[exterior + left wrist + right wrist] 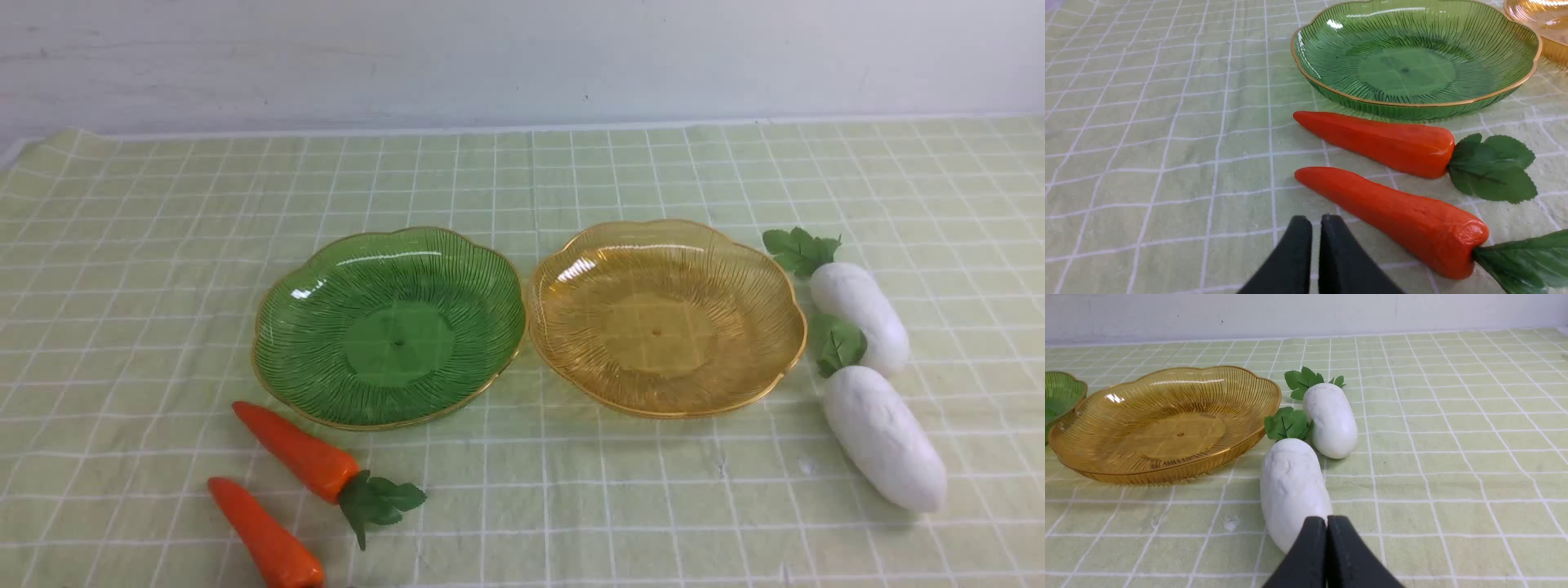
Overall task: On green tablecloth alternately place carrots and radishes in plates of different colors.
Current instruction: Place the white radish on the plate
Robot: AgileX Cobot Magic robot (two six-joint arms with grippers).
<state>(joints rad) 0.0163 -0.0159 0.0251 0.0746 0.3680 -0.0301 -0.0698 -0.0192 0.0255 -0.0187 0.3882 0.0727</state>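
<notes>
front view: green plate (pixel 389 327) and amber plate (pixel 665 318) sit side by side on the green tablecloth (pixel 163 245), carrots (pixel 298 453) near-left, radishes (pixel 886 437) right.
left wrist view: left gripper (pixel 1315 228) pinched together, empty (beside the carrots (pixel 1392 220)).
right wrist view: right gripper (pixel 1327 528) likewise, before the radishes (pixel 1292 490).

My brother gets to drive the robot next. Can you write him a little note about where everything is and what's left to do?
Left hand: shut, empty, beside the carrots.
Right hand: shut, empty, by the nearer end of one of the radishes.
Carrots: both on the tablecloth, in front of the green plate.
Radishes: both on the cloth, right of the amber plate.
Plates: side by side, both empty.
Done: nothing yet.
Left: all four vegetables into the plates, taking turns.
</notes>
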